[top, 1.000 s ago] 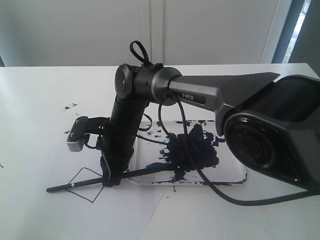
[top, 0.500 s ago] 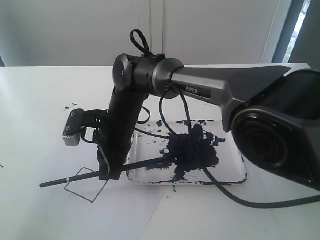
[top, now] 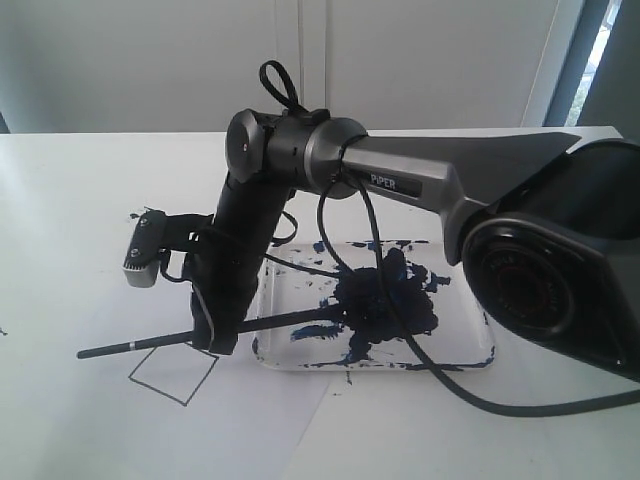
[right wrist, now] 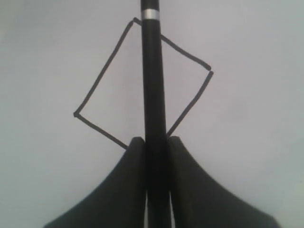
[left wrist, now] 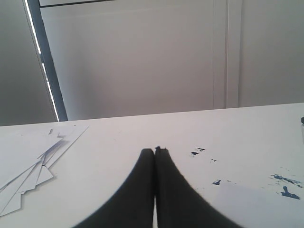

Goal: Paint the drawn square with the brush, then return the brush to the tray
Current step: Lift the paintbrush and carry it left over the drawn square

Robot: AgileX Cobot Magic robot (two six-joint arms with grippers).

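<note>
Brush [top: 140, 345]: one, pinched by right gripper [top: 212, 335] above one drawn square [top: 172, 373]; one tray [top: 462, 325] beside; left gripper [left wrist: 155, 151] pressed together.

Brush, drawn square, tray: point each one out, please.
brush [right wrist: 153, 71]: right wrist view, on the black handle.
drawn square [top: 172, 378]: exterior view, on its bare white inside.
tray [top: 458, 322]: exterior view, on bare floor near its right end.
</note>
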